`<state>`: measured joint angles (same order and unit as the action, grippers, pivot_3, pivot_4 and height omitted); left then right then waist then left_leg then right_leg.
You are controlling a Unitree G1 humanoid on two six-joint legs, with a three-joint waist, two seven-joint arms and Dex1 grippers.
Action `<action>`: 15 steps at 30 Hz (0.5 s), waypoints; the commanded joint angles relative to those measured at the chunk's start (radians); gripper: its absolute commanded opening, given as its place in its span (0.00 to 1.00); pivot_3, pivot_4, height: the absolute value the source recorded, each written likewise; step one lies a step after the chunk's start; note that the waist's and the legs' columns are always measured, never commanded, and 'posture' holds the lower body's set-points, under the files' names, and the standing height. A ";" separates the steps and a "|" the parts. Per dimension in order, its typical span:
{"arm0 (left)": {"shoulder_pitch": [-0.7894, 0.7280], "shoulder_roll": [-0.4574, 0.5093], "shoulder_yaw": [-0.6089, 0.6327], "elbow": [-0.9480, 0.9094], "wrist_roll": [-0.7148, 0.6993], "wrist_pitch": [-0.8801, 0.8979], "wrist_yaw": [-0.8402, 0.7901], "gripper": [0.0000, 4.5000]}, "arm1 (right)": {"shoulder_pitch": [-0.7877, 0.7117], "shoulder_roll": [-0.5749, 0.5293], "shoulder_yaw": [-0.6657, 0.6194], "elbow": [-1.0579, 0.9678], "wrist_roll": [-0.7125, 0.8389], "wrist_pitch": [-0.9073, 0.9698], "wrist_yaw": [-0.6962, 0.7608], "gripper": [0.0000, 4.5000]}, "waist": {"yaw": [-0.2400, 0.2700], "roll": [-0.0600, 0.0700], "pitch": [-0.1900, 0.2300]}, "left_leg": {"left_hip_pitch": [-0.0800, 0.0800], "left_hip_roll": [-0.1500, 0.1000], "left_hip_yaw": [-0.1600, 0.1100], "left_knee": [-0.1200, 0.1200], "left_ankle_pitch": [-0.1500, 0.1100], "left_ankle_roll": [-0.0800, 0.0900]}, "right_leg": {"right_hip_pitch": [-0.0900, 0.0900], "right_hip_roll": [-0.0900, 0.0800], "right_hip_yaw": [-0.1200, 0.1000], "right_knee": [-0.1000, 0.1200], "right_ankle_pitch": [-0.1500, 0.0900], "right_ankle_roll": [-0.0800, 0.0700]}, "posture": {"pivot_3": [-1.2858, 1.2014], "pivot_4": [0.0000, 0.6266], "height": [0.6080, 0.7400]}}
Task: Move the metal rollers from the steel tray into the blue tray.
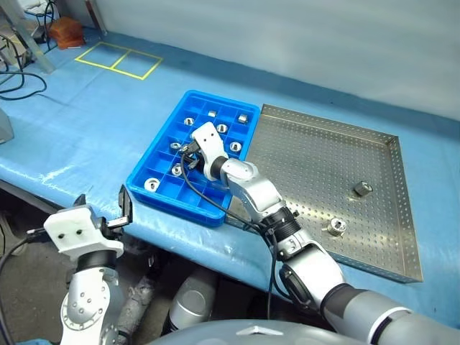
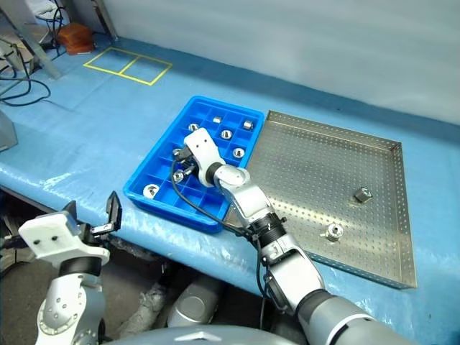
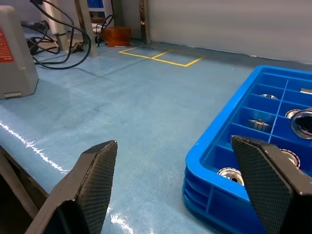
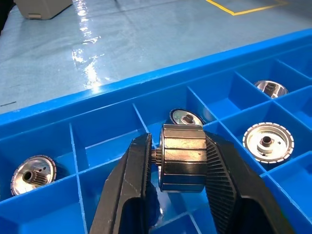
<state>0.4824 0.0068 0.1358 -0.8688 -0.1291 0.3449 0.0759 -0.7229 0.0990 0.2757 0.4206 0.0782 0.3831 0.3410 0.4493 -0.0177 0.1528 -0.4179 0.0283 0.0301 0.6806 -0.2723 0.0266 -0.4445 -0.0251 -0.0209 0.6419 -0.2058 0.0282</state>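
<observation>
Nearest, off the table [image 1: 86,136] edge: left end effector [image 1: 105,208] idle, fingers spread wide w/ nothing between, pointing level toward the near corner of the blue tray [image 1: 215,215]. Next out, over the tray's mid cells: right end effector [image 4: 176,170] clamped on one metal roller [image 4: 181,157], pads pressing the two flat end faces, ribbed side wall exposed, small stub shaft poking toward one pad, hanging just above a divider w/ an occupied cell behind. Already in blue tray: approx. eight rollers [image 1: 152,184] spread over separate cells, several lying flange-up. Further right, touching the blue tray's long side: steel tray [image 1: 402,215], perforated floor, two rollers left, one [image 1: 336,227] nearer, one [image 1: 362,189] further back, well apart from each other. Handling, as judged: solid metal, so dense for size, fully rigid, no crush risk, firm squeeze fine; polished skin prob. slick, likely to pivot or squirt out if pinched off-centre on the round wall. Best hold prob. across flat ends, as now, or across ribbed band, centred. Round shape = may roll on the perforated floor if nudged; upright ones steadier to approach. Drop from low height into an empty cell, clear of dividers, to avoid bounce.
</observation>
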 commanded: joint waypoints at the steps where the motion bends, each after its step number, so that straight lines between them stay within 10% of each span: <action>1: -0.015 0.007 -0.004 -0.007 0.000 0.006 -0.011 0.90 | 0.002 -0.015 -0.024 -0.072 -0.008 0.004 -0.002 0.26 | 0.003 0.000 0.000 | 0.000 0.000 0.000 0.000 0.000 0.000 | 0.000 0.000 0.000 0.000 0.000 0.000 | 0.73 0.24 1.00; 10: -0.046 0.014 -0.007 0.006 0.002 0.028 -0.032 0.90 | 0.037 -0.055 -0.035 -0.101 -0.029 0.049 -0.012 0.26 | 0.002 0.000 0.000 | -0.002 0.001 -0.001 0.000 -0.001 -0.002 | 0.001 0.000 -0.004 0.001 0.000 0.000 | 0.72 0.24 1.00; 15: -0.060 0.020 -0.006 0.007 0.003 0.043 -0.044 0.91 | 0.056 -0.057 -0.037 -0.125 -0.038 0.064 -0.017 0.61 | 0.001 0.000 0.000 | -0.002 0.001 -0.001 0.000 0.000 -0.002 | 0.002 0.001 -0.005 0.002 0.000 0.000 | 0.71 0.24 1.00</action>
<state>0.4260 0.0152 0.1356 -0.8611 -0.1291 0.3893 0.0406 -0.6657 0.0409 0.2472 0.3441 0.0420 0.4475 0.3268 0.4504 -0.0177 0.1525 -0.4199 0.0293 0.0286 0.6812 -0.2728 0.0247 -0.4427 -0.0245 -0.0261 0.6434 -0.2058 0.0280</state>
